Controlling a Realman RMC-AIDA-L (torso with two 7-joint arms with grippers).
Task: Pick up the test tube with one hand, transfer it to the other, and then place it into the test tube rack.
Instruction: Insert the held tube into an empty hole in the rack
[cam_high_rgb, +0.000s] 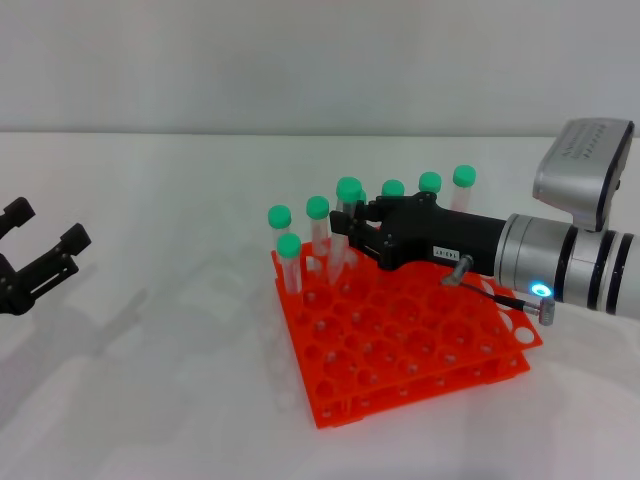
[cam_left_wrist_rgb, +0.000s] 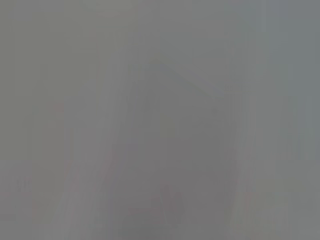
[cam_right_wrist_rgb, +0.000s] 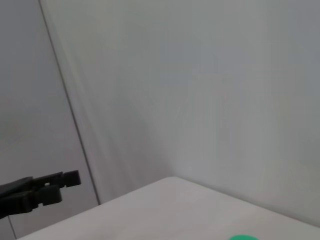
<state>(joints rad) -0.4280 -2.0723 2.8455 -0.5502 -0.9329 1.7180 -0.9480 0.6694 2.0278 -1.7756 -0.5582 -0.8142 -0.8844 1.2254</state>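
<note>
My right claw (cam_high_rgb: 345, 240) is clamped on the test tube (cam_high_rgb: 343, 222), holding it straight up over the back-left holes of the orange rack (cam_high_rgb: 400, 345) so it can slide in, while my left claw (cam_high_rgb: 40, 255) waits open by the tabletop's left edge.

Quantity on the table (cam_high_rgb: 150, 400): one orange-red test tube rack (cam_high_rgb: 400, 350) and seven visible green-capped tubes (cam_high_rgb: 318, 225) standing in it. Two black tools are present: left tool (cam_high_rgb: 35, 250), right tool (cam_high_rgb: 345, 240).
</note>
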